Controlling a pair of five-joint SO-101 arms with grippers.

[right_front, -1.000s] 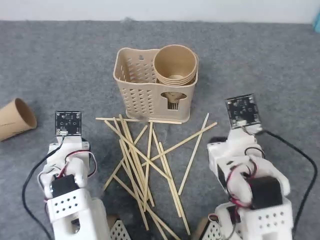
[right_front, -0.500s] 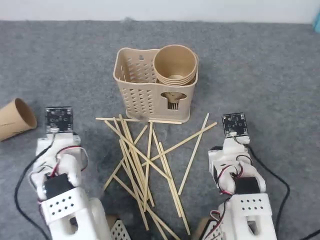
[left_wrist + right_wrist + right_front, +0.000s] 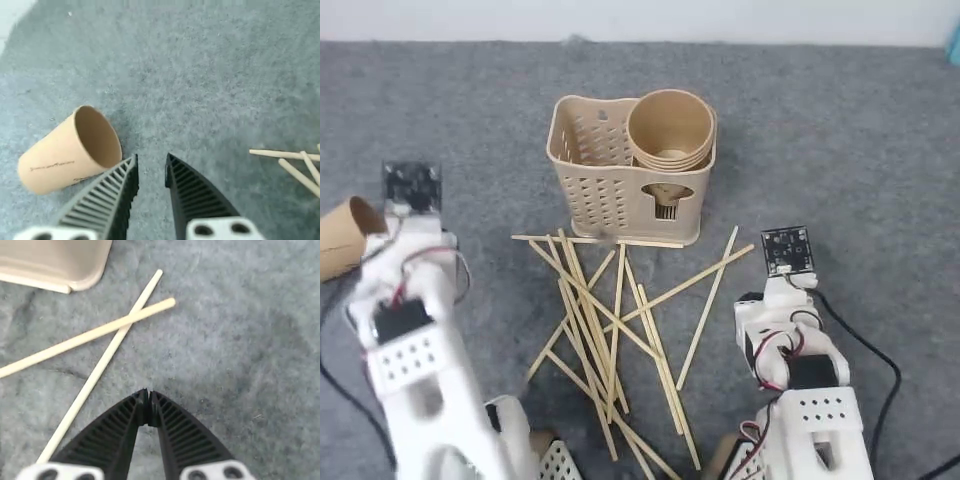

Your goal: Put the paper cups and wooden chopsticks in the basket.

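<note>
Black ridged plastic, the right arm's fingers [image 3: 148, 399] are pressed together on nothing, over the grey felt-like bench [image 3: 880, 150] toward its near right side. The tips of two wooden chopsticks [image 3: 610, 310] cross just ahead of them. These thin, pale, straight sticks lie scattered and overlapping across the bench's middle, most with their long axes running near to far.

At the left edge, the left arm's fingers [image 3: 132, 170] stand slightly apart and empty, their tips just beside the rim of a brown paper cup [image 3: 70, 150]. It lies on its side, smooth and tapered, mouth toward the bench's middle and base toward the left edge. The left arm is much the nearer, so this pickup looks like its job.

Farthest, the beige perforated plastic basket [image 3: 610, 190] stands upright, with stacked cups [image 3: 670, 130] in its right end.
</note>
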